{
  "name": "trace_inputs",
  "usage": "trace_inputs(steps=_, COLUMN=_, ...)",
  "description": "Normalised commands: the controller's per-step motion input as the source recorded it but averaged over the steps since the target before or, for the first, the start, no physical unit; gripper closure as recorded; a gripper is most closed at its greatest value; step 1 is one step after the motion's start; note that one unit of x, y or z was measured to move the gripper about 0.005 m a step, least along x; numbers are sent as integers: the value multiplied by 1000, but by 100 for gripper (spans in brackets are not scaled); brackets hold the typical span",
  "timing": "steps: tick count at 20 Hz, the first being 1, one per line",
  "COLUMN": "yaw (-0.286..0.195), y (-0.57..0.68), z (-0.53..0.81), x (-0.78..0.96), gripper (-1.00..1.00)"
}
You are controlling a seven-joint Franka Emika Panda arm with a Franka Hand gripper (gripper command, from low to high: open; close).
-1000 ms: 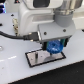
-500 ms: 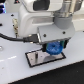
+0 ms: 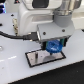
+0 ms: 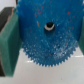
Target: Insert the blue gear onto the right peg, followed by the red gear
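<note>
Gripping blue gear (image 3: 53,47) — gripper (image 3: 54,48) above base plate (image 3: 34,58) edge.

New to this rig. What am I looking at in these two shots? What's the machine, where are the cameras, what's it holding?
It is a single robot arm with a two-fingered hand at its end. One picture comes from a camera off the arm that looks at the whole scene; the other comes from a camera on the wrist, looking down between the fingers.

In the exterior view, the hand holds the blue gear just above a pale base plate with a dark rim, which lies on a white table.

In the wrist view, the same gear fills the picture: a toothed disc with a centre hole, clamped between two teal finger pads. The pegs and the red gear cannot be made out in either picture.
</note>
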Motion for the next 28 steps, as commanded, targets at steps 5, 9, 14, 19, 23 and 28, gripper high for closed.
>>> trace_inputs(steps=5, yaw=0, y=-59, z=-17, x=249, gripper=100)
trace_inputs(steps=9, yaw=0, y=-18, z=-84, x=252, gripper=100)
trace_inputs(steps=14, yaw=0, y=-50, z=-60, x=129, gripper=100)
trace_inputs(steps=19, yaw=0, y=-23, z=-30, x=-106, gripper=100)
trace_inputs(steps=23, yaw=0, y=-105, z=244, x=-125, gripper=100)
trace_inputs(steps=28, yaw=0, y=-67, z=-11, x=132, gripper=100)
